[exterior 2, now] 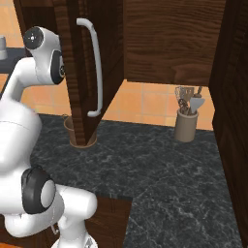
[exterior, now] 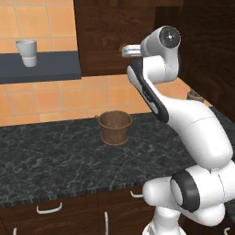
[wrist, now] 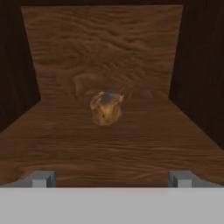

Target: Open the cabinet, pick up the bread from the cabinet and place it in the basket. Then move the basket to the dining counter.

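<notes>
Wide apart stand the two fingertips of the claw [wrist: 111, 178], which grips nothing and points into the open cabinet [wrist: 100, 43]. Straight ahead of it in the hand view, well clear of the fingertips, the bread [wrist: 106, 108] sits alone on the cabinet's wooden floor, roughly centred between the dark side walls and a little in front of the back panel. From the right base view the cabinet's door [exterior 2: 82, 72] hangs swung outward, its long silver bar handle [exterior 2: 96, 68] facing the camera, and the arm's upper joint sits just left of that door. In the left base view the arm reaches up toward the cabinet, its wrist at the cabinet's edge. Below it, the basket [exterior: 115, 127] stands upright on the black speckled counter [exterior: 55, 156], near the tiled wall; in the right base view it is partly hidden behind the lower edge of the door. Farther right on the same counter a utensil holder [exterior 2: 187, 123] with tools stands beside the wall. A pale cup [exterior: 27, 53] rests on a grey shelf [exterior: 46, 66] at the upper left.
</notes>
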